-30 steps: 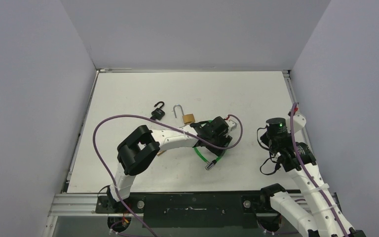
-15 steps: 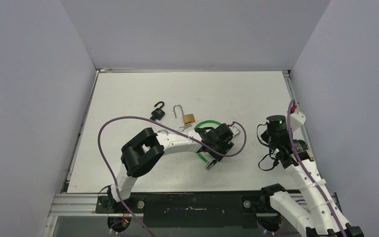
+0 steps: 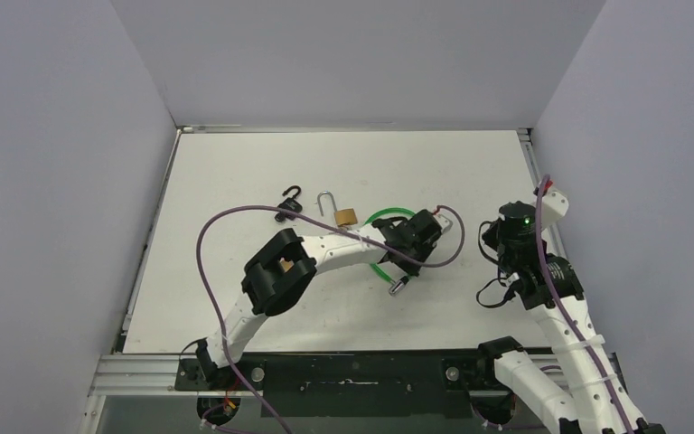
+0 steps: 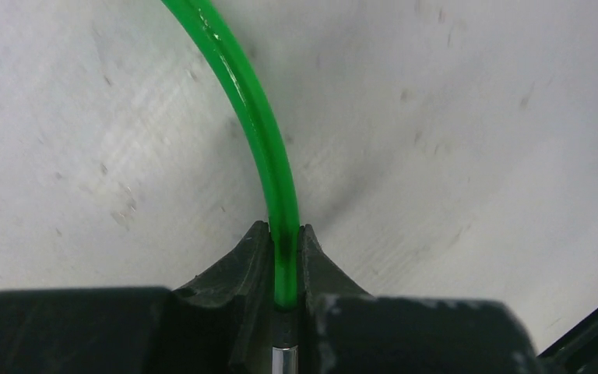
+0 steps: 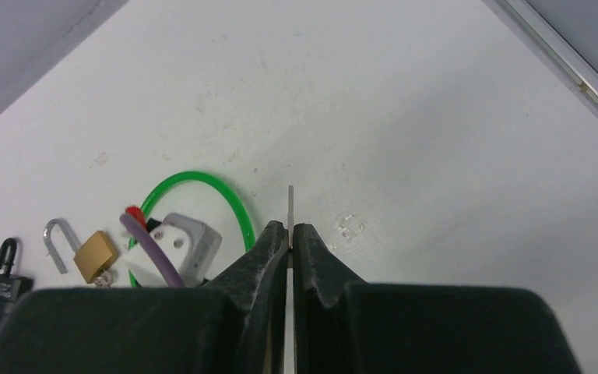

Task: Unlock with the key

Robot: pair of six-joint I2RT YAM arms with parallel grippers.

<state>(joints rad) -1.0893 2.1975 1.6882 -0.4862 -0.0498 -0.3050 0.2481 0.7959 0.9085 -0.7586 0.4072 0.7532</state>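
left end effector (image 4: 284, 228): newly clamped on green cable (image 4: 244, 86) | shifted right

A white table (image 3: 343, 163), its surface faintly scuffed and speckled, formed the floor of a three-sided enclosure. A plain, pale lavender-grey back wall (image 3: 352, 54), left wall (image 3: 54, 181) and right wall (image 3: 651, 136) rose straight from its edges. A thin metal strip (image 3: 352, 128) ran along the far edge and a second strip (image 3: 528, 172) down the right side, a silver aluminium rail (image 3: 145, 369) with a black plate (image 3: 352, 384) bounded the near edge, and the light was soft and even, casting only faint shadows.
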